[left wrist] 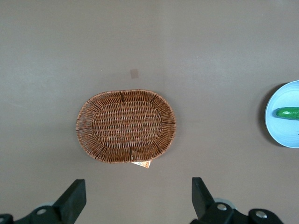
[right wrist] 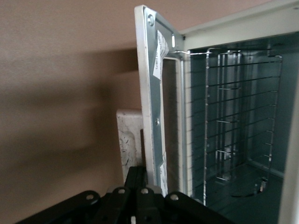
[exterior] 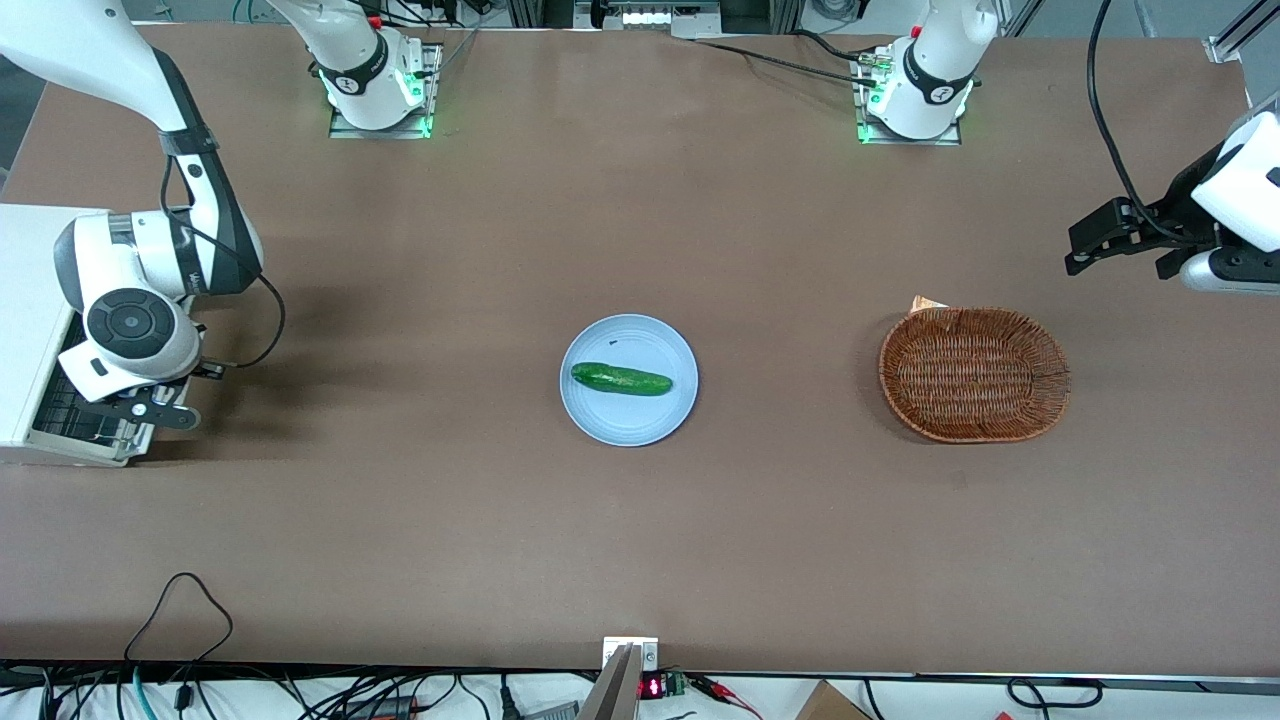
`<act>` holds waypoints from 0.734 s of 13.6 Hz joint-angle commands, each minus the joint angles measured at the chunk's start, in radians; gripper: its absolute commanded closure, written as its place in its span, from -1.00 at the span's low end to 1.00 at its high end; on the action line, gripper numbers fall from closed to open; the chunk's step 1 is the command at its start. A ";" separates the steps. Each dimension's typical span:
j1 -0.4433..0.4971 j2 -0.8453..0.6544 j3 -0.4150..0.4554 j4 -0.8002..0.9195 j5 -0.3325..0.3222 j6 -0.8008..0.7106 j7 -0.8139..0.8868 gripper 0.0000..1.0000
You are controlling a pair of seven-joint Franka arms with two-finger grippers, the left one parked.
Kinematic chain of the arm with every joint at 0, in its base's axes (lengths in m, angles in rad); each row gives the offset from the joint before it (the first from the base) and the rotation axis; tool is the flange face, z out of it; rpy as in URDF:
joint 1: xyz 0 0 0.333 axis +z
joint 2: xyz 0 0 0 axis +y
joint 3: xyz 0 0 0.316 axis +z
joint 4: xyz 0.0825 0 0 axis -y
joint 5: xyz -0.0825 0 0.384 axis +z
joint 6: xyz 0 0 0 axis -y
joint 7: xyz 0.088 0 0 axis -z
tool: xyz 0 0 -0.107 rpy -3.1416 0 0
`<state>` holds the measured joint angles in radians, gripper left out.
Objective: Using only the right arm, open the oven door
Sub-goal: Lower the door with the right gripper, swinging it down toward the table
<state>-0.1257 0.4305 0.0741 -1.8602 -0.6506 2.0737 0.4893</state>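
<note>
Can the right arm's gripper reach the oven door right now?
Probably yes. The gripper is already right at the oven door, which stands partly open from the oven. Nothing lies between them.

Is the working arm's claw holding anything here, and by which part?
It cannot be told for certain. The claw sits at the free edge of the opened oven door, beside its pale handle, but contact is not visible.
</note>
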 commanded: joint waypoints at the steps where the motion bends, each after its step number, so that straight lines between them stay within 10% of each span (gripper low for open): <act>1: -0.023 0.037 -0.025 -0.019 -0.003 0.029 0.012 1.00; 10: -0.022 0.067 -0.027 -0.030 -0.003 0.039 0.002 1.00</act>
<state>-0.1245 0.4800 0.0844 -1.8652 -0.6287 2.1251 0.4933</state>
